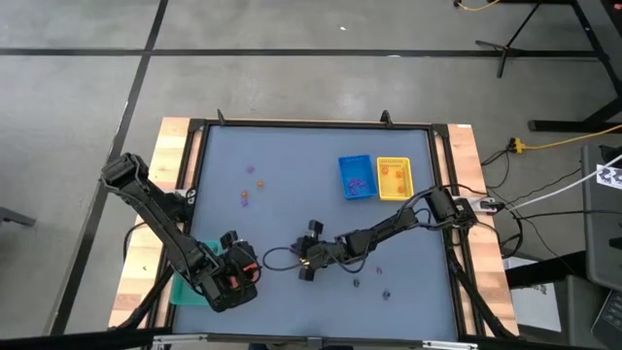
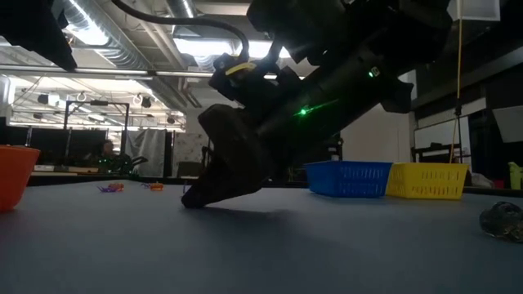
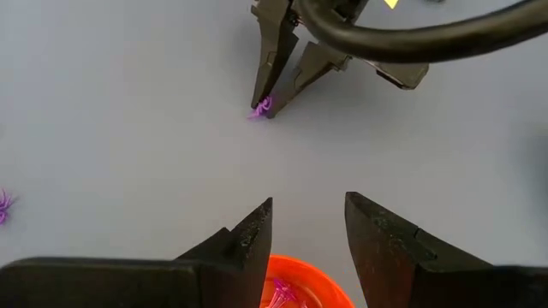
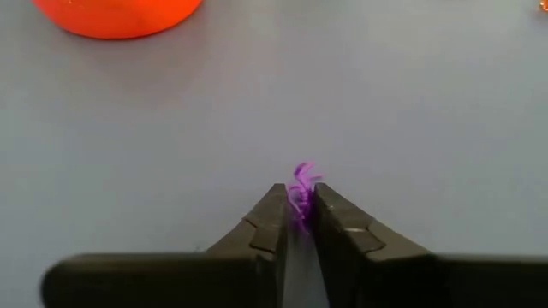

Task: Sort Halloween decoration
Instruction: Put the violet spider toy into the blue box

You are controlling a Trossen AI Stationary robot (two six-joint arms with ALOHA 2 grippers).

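Note:
My right gripper (image 4: 296,201) is shut on a tiny purple Halloween decoration piece (image 4: 300,184) at the table's middle near side (image 1: 306,261); its fingertips reach down to the table top (image 2: 192,200). My left gripper (image 3: 308,218) hangs open above the round orange bowl (image 3: 295,287), which holds purple pieces, at the near left (image 1: 241,275). Other loose pieces lie on the table: a few at the far left (image 1: 251,185), a few near the front right (image 1: 369,282), and one purple one (image 3: 3,205). My right gripper pinches the purple piece (image 4: 299,204) between its two fingertips, and part of it sticks out past them. The fingers slant down from the table's right side. The piece sits at the table top (image 3: 260,107); whether it is lifted, I cannot tell.
A blue tray (image 1: 356,177) and a yellow tray (image 1: 395,178) stand side by side at the far right. A green tray (image 1: 183,292) lies at the near left beside the left arm. A black cable loops between the two grippers (image 1: 277,258).

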